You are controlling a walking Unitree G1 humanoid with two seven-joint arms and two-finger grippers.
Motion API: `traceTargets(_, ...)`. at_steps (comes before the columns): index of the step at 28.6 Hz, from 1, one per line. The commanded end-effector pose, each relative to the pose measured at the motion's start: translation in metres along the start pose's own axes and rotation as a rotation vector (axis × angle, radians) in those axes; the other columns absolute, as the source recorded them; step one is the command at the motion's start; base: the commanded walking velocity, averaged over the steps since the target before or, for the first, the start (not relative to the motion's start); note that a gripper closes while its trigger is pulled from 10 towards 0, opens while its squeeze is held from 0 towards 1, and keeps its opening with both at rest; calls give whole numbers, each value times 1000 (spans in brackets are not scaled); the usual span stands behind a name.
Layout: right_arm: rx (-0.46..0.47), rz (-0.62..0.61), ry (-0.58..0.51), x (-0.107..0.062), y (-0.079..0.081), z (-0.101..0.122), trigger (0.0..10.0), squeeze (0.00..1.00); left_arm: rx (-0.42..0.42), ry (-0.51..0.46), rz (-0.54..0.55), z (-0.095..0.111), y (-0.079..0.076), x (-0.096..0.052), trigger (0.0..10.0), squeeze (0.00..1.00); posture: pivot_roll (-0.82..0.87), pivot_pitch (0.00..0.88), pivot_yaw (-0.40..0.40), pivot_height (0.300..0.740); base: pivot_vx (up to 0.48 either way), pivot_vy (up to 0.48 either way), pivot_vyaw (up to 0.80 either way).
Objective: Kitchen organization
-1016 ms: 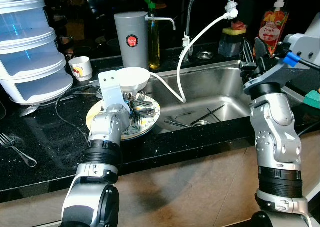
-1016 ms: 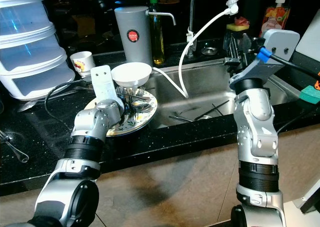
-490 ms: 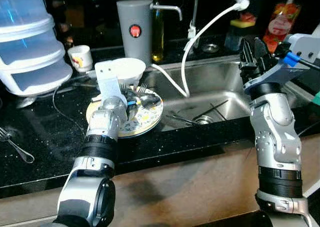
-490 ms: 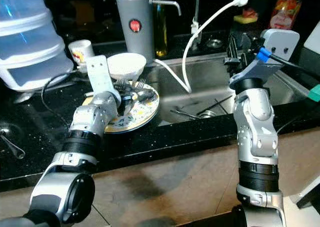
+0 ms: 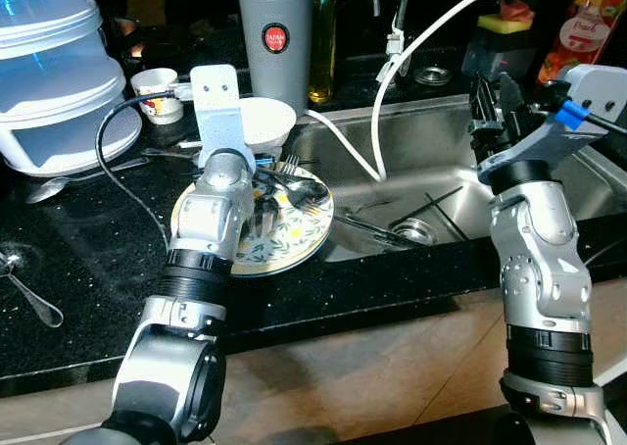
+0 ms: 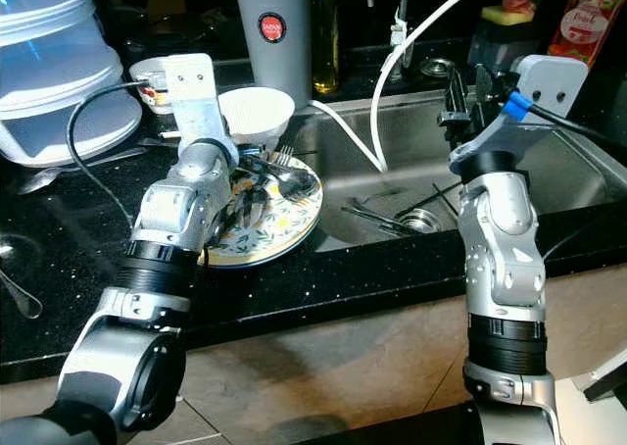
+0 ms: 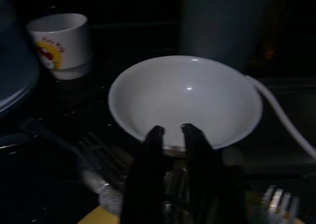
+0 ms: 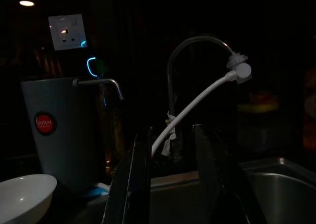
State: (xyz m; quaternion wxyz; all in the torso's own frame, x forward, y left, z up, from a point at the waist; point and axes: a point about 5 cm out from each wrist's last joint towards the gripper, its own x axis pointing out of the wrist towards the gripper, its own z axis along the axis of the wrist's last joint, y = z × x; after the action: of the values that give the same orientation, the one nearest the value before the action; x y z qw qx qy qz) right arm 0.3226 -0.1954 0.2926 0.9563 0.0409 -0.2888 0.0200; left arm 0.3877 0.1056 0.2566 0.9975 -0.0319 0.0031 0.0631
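A patterned plate [image 5: 294,247] lies on the black counter left of the sink, with forks and a spoon [image 5: 302,190] on it. A white bowl [image 5: 266,122] stands just behind the plate. My left gripper [image 5: 262,210] hovers low over the plate's cutlery and points at the bowl [image 7: 185,100]. In the left wrist view its fingertips [image 7: 156,134] stand a narrow gap apart with nothing between them. My right gripper [image 5: 495,102] is held up open over the sink's right side, and in its wrist view [image 8: 170,135] it faces the tap.
The steel sink [image 5: 441,161] holds some cutlery [image 5: 382,224], and a white hose [image 5: 431,33] hangs into it. A grey jug [image 5: 277,43], an oil bottle [image 5: 325,43] and a small cup [image 5: 157,80] stand behind. Stacked clear containers [image 5: 49,82] sit at the left, a spoon [image 5: 29,293] in front of them.
The camera has moved nearer and tilted down, so the whole scene has shifted. My left wrist has risen a little over the plate. The right arm holds its pose.
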Motion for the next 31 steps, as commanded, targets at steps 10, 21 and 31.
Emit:
traceTargets(10, -3, 2, -4, 2, -1, 2, 10000, 0, -42, 119, -56, -3, 4, 4, 10000, 0, 6, 0, 29, 740, 0, 0, 0)
traceTargets(21, -2, 5, -3, 3, -1, 1, 10000, 0, -307, 341, -44, -20, 4, 11, 10000, 0, 5, 0, 26, 740, 0, 0, 0)
traceTargets(31, -5, 6, -9, 4, -1, 2, 10000, 0, -426, 540, -42, -60, 2, 18, 10000, 0, -8, 0, 29, 740, 0, 0, 0)
